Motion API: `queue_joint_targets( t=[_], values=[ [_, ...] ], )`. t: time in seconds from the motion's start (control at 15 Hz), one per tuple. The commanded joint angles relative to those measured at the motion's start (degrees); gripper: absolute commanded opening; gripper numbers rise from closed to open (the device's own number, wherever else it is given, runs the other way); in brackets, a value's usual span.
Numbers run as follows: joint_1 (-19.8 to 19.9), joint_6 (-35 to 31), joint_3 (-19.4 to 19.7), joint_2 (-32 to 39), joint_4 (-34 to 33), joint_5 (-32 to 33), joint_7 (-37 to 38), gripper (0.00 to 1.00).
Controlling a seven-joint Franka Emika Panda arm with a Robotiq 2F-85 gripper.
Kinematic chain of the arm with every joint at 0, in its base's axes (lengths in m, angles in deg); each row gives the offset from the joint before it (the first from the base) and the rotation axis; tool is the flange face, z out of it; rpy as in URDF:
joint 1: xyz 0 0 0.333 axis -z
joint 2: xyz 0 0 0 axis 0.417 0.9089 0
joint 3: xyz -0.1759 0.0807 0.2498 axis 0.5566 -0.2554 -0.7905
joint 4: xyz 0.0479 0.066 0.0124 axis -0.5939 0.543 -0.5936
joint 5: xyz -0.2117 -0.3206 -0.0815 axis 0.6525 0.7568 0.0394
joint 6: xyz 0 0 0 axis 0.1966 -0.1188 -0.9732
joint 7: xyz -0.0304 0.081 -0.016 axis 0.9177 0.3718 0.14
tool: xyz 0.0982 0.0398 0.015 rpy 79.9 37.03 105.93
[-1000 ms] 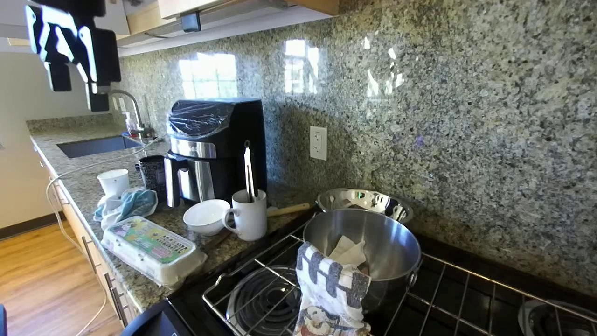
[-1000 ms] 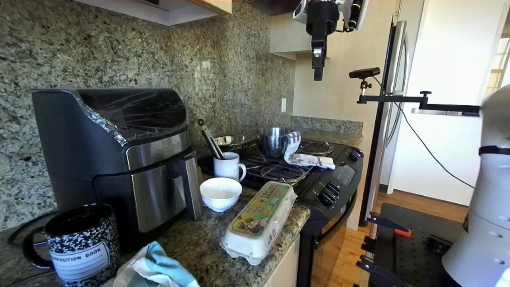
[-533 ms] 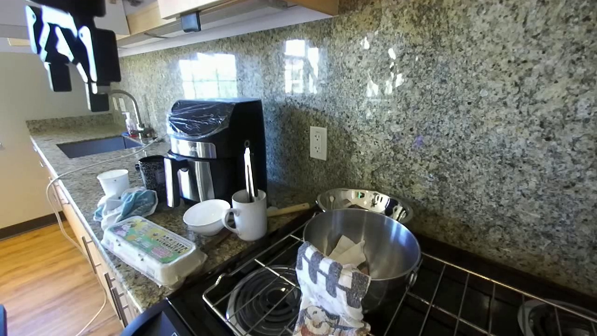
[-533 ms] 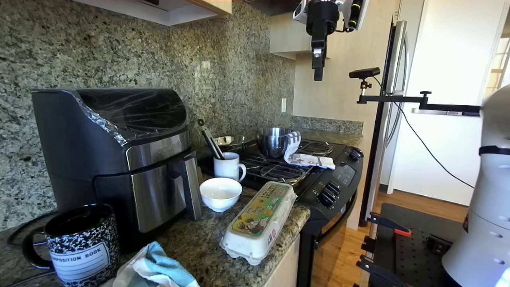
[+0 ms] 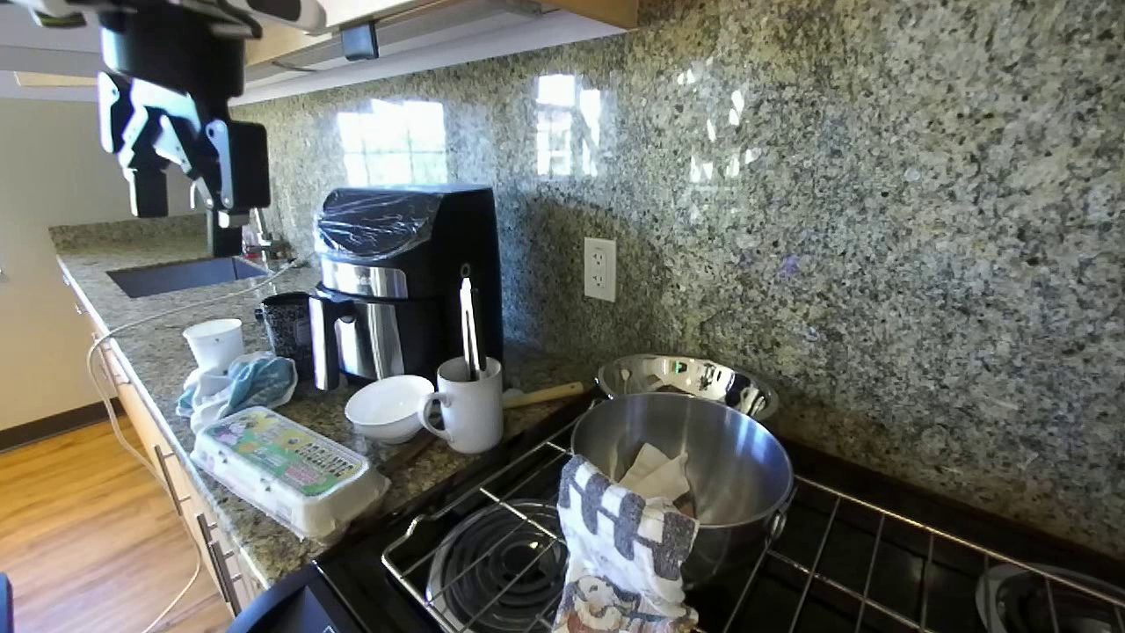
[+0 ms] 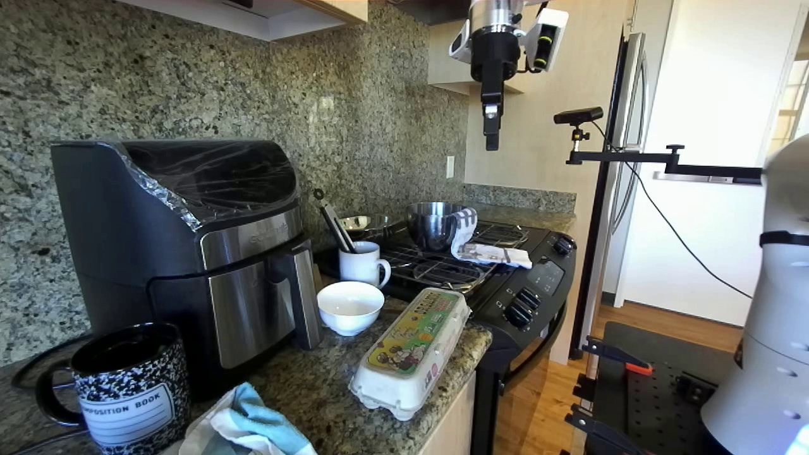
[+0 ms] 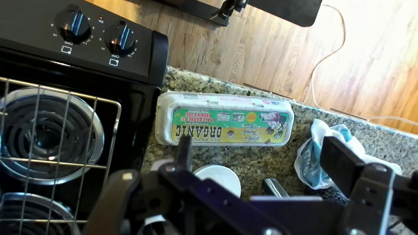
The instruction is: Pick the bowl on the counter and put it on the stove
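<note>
The white bowl [image 5: 389, 409] sits upright on the granite counter [image 6: 328, 385], in both exterior views [image 6: 349, 308], between the white mug and the egg carton. In the wrist view the bowl [image 7: 225, 179] is partly hidden behind a gripper finger. The black stove [image 7: 134, 107] with wire grates lies beside the counter; it also shows in both exterior views [image 5: 505, 492] [image 6: 537, 284]. My gripper [image 5: 186, 215] is high above the counter, well apart from the bowl. It points down with its fingers [image 7: 258, 147] spread and nothing between them; it also shows in an exterior view [image 6: 492, 140].
The white mug [image 5: 470, 413] with tongs stands beside the bowl. The egg carton [image 6: 411, 351] lies along the counter's front edge. The air fryer [image 5: 413, 290] stands behind. A steel pot [image 5: 694, 457] with a towel [image 5: 624, 545] over its rim stands on the stove.
The gripper has moved lower in both exterior views, with a small sideways shift. It stays open. The bowl and the other things have not moved.
</note>
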Motion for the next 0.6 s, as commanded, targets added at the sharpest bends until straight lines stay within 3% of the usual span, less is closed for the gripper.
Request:
queue_joint_targets(
  t=[0.0, 0.53],
  values=[
    [0.1, -3.8, -1.0, 5.1, 0.1, -3.0, -4.7, 1.00],
    [0.6, -9.3, -4.2, 17.5, -0.7, -11.1, -15.9, 1.00]
  ],
)
